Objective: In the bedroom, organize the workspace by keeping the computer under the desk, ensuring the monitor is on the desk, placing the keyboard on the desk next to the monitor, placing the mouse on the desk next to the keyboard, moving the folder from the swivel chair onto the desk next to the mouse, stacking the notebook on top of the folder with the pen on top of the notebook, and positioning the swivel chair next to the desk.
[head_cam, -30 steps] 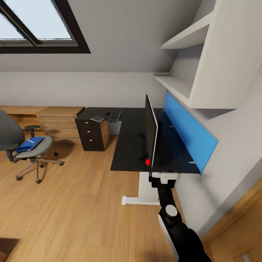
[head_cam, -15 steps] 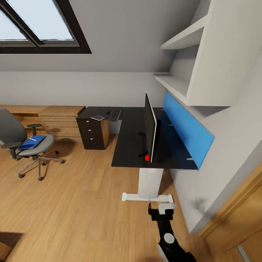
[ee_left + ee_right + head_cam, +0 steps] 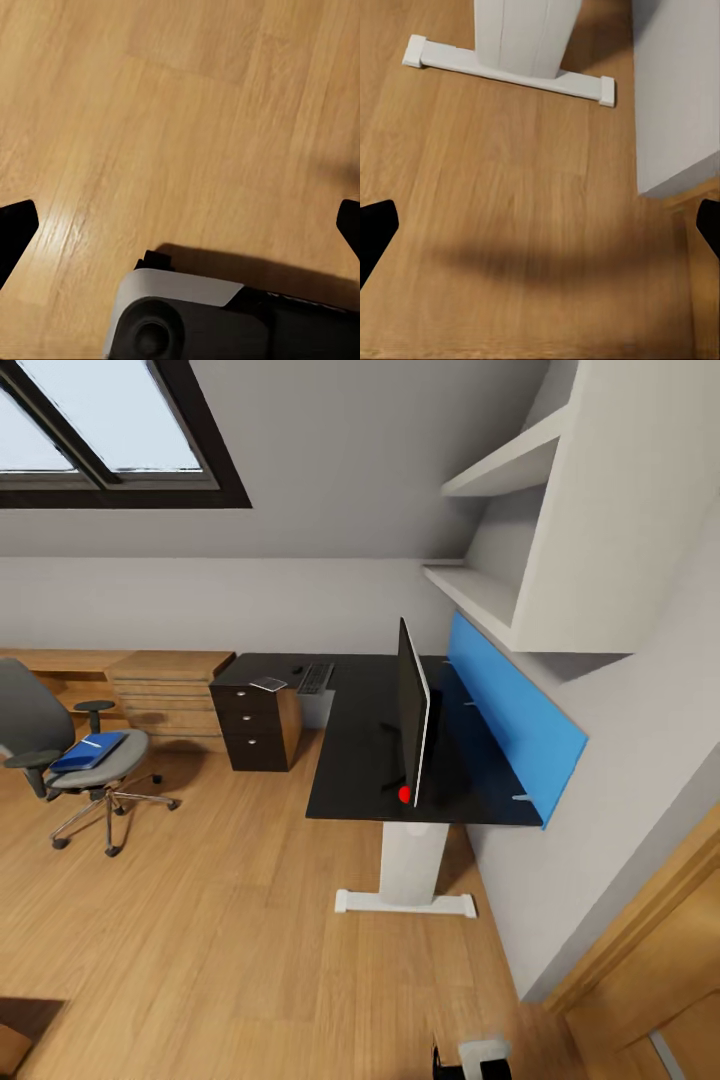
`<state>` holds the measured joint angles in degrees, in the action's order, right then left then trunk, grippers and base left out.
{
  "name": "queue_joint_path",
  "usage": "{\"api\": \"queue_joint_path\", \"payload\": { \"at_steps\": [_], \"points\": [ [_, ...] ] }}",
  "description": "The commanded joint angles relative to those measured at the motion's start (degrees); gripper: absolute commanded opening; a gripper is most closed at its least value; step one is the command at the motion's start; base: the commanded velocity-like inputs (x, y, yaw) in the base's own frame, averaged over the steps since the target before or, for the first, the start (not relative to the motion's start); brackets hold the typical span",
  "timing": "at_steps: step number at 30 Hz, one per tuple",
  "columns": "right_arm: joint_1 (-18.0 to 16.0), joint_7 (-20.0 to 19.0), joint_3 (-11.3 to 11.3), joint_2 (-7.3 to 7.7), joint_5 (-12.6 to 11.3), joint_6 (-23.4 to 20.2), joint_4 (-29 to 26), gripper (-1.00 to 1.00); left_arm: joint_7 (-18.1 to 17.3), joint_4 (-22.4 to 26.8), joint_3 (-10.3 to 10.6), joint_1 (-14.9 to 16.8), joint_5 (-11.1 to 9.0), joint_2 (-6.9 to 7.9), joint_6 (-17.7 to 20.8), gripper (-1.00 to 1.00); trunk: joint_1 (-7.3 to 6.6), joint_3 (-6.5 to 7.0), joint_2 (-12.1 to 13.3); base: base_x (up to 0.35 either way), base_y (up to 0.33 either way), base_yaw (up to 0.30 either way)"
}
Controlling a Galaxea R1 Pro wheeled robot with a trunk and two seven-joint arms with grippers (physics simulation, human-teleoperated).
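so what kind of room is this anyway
It looks like a home office in an attic room: a sloped ceiling with a skylight, an L-shaped desk carrying a monitor, and a swivel chair on the wood floor.

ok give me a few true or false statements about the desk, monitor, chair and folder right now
1. The monitor stands upright on the desk. True.
2. The folder lies on the desk. False: it lies on the chair seat, with a thin white pen on top.
3. The keyboard lies on the far part of the desk, apart from the monitor. True.
4. The chair is tucked against the desk. False: it stands apart on the wooden floor, near the wooden drawer chest.
5. The right gripper holds the folder. False: its fingers are spread over bare floor.
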<state>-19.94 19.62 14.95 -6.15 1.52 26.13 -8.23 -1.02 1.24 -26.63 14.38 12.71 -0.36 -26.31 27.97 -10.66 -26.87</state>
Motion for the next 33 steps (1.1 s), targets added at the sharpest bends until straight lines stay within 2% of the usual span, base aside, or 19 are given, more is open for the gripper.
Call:
{"api": "queue_joint_path", "payload": {
  "at_steps": [1, 4, 10, 14, 18, 22, 25, 33],
  "points": [
    [-0.05, 0.50, 0.41, 0.03, 0.18, 0.08, 0.62, 1.00, -0.13, 0.00, -0.50, 0.03, 0.42, 0.00, 0.12, 1.00, -0.20, 0.09, 0.32, 0.000, 0.000, 0.000],
    [-0.06, -0.36, 0.48, 0.32, 0.16, 0.59, 3.21, 1.00, -0.22, 0.00, -0.56, 0.03, 0.40, 0.00, 0.69, 1.00, -0.86, 0.63, 1.53, 0.000, 0.000, 0.000],
    [-0.04, -6.79, 0.53, 0.57, 0.27, 4.26, 6.60, 1.00, -0.35, 0.00, -0.60, 0.03, 0.38, 0.01, 1.02, 1.00, -2.18, 1.70, 3.93, 0.000, 0.000, 0.000],
    [-0.02, -9.12, 0.52, 0.33, -0.06, 5.23, 7.30, 1.00, -0.37, 0.33, -0.49, 0.03, 0.46, -0.33, 1.32, 1.00, -2.19, 1.71, 3.95, 0.000, 0.000, 0.000],
    [-0.02, -9.00, 0.52, 0.01, -0.20, 5.07, 8.58, 1.00, -0.39, 0.31, -0.50, 0.03, 0.42, -1.62, 2.00, 1.00, -2.19, 1.71, 3.95, 0.000, 0.000, 0.000],
    [-0.03, -8.83, 0.55, 0.02, -0.16, 4.78, 8.52, 1.00, -0.39, 0.10, -0.53, 0.03, 0.35, -2.25, 1.68, 1.00, -2.19, 1.71, 3.95, 0.000, 0.000, 0.000],
    [-0.02, -8.75, 0.53, 0.38, -0.12, 4.69, 8.77, 1.00, -0.39, 0.04, -0.56, 0.03, 0.32, -2.53, 1.59, 1.00, -2.19, 1.71, 3.95, 0.000, 0.000, 0.000],
    [-0.01, -8.65, 0.52, 2.49, -0.09, 4.63, 9.25, 1.00, -0.34, 0.00, -0.53, 0.03, 0.30, -2.71, 1.53, 1.00, -2.19, 1.71, 3.95, 0.000, 0.000, 0.000]
  ]
}}
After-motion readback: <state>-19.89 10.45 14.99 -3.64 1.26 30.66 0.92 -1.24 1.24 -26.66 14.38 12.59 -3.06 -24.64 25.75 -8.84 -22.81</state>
